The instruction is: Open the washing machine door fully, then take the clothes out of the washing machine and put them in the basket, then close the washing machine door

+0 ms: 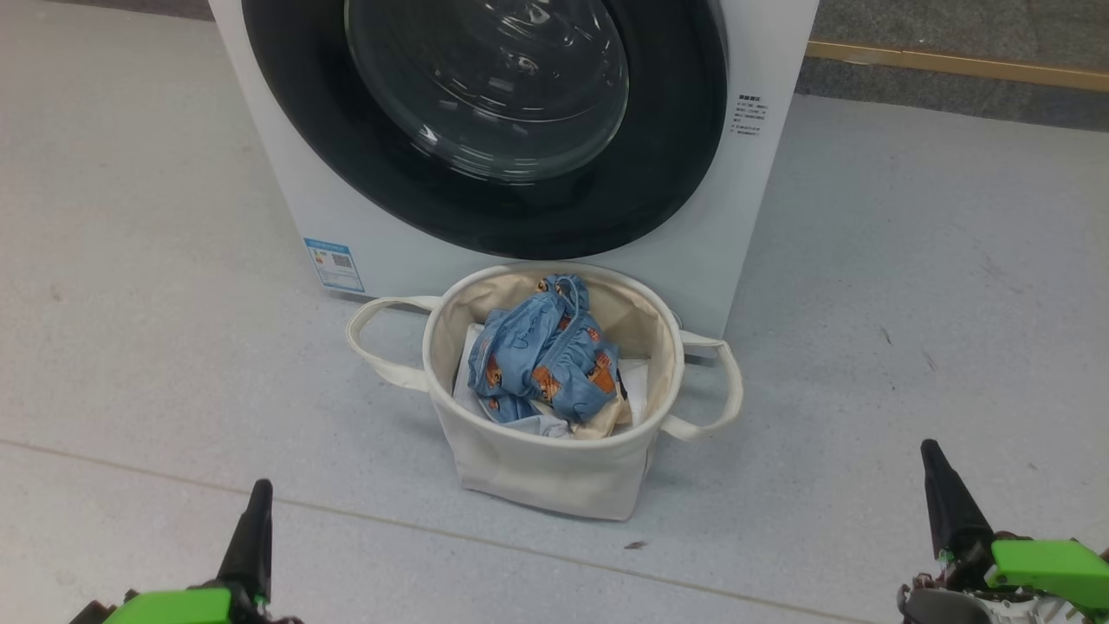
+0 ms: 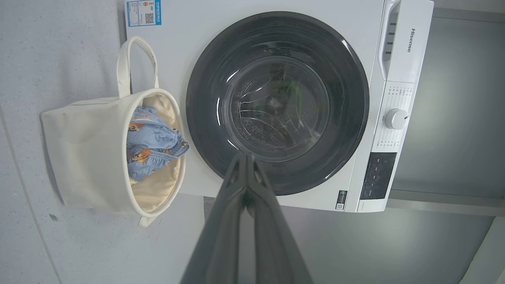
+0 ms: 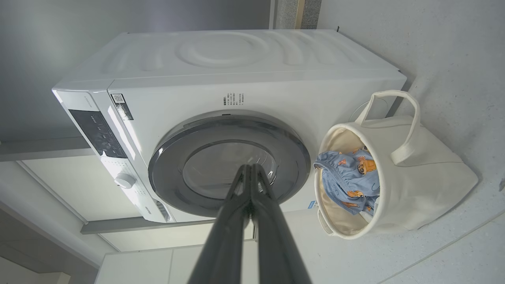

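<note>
Blue printed fabric first: finds the clothes (image 1: 546,360) bunched inside the basket (image 1: 554,481), on top of a white sheet (image 1: 638,378). Places the basket upright on the floor (image 1: 173,347), just before the washing machine (image 1: 767,199) and below the washing machine door (image 1: 489,95). Records that door lying flat against the front, black rim seated all round as far as both wrist views allow; cannot confirm the latch itself.

Notes the left gripper (image 2: 245,158) clenched tight, fingers pressed together, grasping nothing. Notes the same of the right gripper (image 3: 249,168): clamped on itself, empty. Puts both low and well apart from basket and door in the head view.

Judges all three stages done, with only a check and a clean stand-off left.

Recommendations for that step:
- Look along the rim for any gap before calling the door closed.
- If a gap appears, press on the black rim, never the bulging glass, with the fingers kept together.
- Keep clear of the loop handles, so as not to tip the basket.
</note>
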Tool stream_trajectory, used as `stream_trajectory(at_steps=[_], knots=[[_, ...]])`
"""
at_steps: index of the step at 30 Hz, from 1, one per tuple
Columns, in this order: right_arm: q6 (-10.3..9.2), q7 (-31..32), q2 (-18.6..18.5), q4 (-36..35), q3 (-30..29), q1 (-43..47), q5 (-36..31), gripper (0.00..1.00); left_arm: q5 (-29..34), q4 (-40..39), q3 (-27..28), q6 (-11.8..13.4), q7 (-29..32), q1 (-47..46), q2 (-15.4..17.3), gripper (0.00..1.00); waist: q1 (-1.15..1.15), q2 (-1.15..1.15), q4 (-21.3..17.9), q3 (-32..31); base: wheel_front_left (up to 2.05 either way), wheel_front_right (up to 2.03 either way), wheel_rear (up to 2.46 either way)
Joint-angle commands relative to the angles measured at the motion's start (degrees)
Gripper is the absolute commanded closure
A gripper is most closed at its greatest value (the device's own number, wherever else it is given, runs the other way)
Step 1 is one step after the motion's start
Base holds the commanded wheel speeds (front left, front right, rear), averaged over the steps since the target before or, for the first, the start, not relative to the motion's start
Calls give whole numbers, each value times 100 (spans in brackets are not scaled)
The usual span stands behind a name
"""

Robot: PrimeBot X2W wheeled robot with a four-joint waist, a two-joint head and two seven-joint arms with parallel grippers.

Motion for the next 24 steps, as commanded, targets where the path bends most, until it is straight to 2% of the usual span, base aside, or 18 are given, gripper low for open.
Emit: stream_trajectory(at_steps=[1,24], knots=[[1,23,-23,-176,95,-280,-30,100,-18,-203,195,-41,45,-246,41,100,0,0,0,0,0,0,0],[1,34,-14,-175,82,-281,-41,100,-18,-204,194,-41,45,-246,41,100,0,0,0,0,0,0,0]])
